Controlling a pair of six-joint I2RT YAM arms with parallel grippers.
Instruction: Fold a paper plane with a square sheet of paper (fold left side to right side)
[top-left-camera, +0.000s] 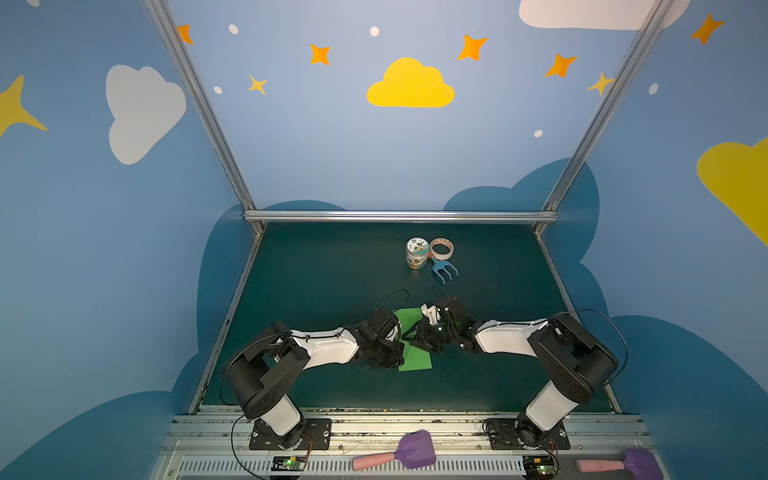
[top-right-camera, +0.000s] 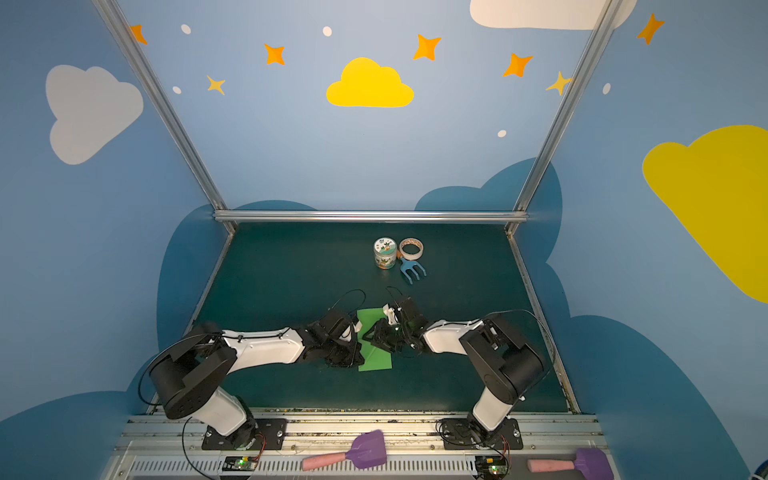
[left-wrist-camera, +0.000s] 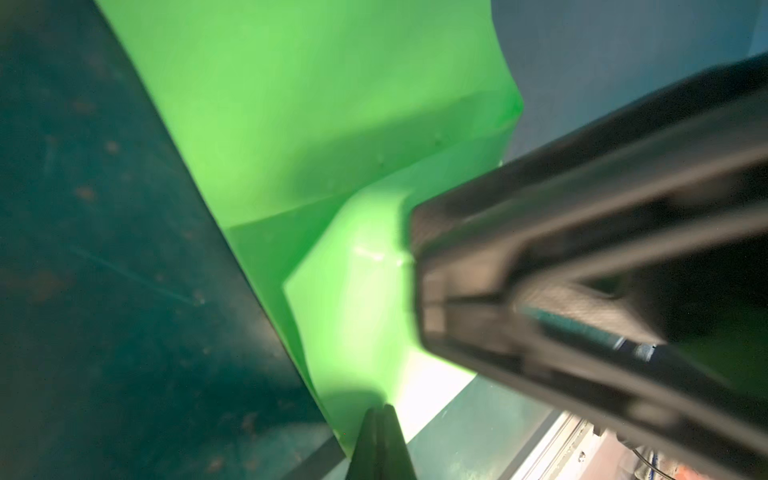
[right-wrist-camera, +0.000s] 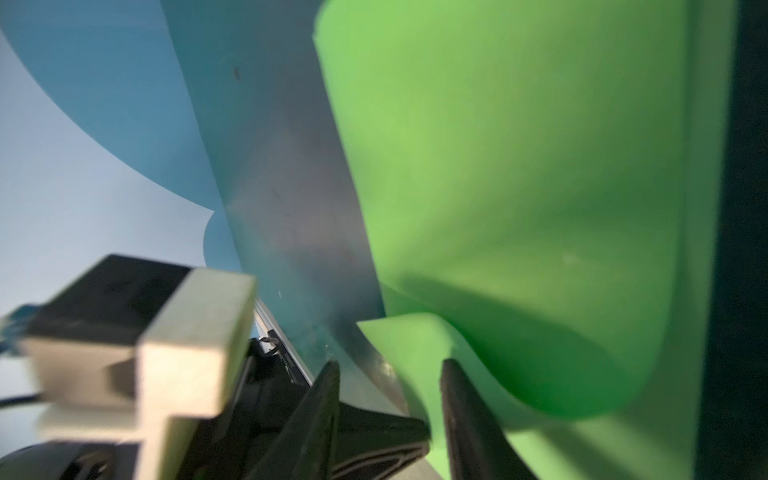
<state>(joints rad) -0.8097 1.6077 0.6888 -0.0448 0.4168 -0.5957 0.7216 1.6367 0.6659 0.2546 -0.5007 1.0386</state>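
Both arms (top-left-camera: 324, 345) low, inward over paper (top-left-camera: 415, 360)

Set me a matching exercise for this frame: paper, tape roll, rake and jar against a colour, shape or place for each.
Things:
1. paper
2. tape roll
3. rake
4. jar

Descriptions:
A. blue, three prongs, lying on the mat
B. bright green, between the two arms
C. patterned, standing upright
D. a ring beside the jar

Pairs: 1-B, 2-D, 3-A, 4-C
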